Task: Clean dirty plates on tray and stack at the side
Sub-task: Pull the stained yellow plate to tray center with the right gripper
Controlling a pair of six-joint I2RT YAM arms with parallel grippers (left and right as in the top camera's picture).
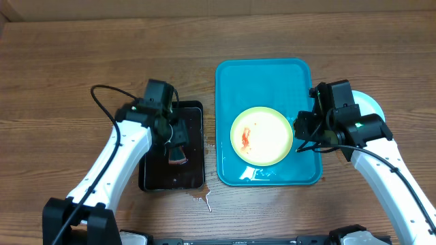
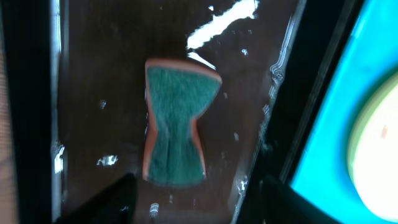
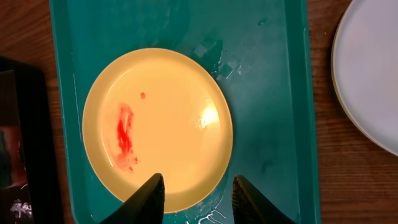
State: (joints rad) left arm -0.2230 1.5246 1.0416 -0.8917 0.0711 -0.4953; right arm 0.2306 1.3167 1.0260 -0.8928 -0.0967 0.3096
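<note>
Turquoise plastic filled the middle of the overhead view: the tray [image 1: 228, 75], with one plate [image 1: 269, 129] lying flat in it, a red smear [image 1: 245, 138] on its left half. My left gripper [image 1: 178, 146] hung over the black tray [image 1: 153, 180] to the tray's left, just above the sponge [image 1: 178, 160]. My right gripper [image 1: 304, 129] sat at the plate's right rim, so that arm was much the nearer to the plate. A second plate, the side plate [image 1: 368, 102], lay on the table beyond the tray, partly under my right arm.

From the left wrist, the sponge [image 2: 175, 124] lay green face up in the wet black tray [image 2: 93, 93], pinched at its waist. Its long axis ran straight away from me. My fingers [image 2: 121, 196] stood apart, one on each side of its near end, touching nothing. I judged that a close would cross its short width, once I had reached forward to the waist.

From the right wrist, the plate [image 3: 168, 124] lay directly ahead in the tray [image 3: 267, 93]. My fingers [image 3: 152, 196] were apart, one over the plate's near rim and one over bare tray just off it. Neither touched. The side plate [image 3: 373, 68] was well off to the right.
</note>
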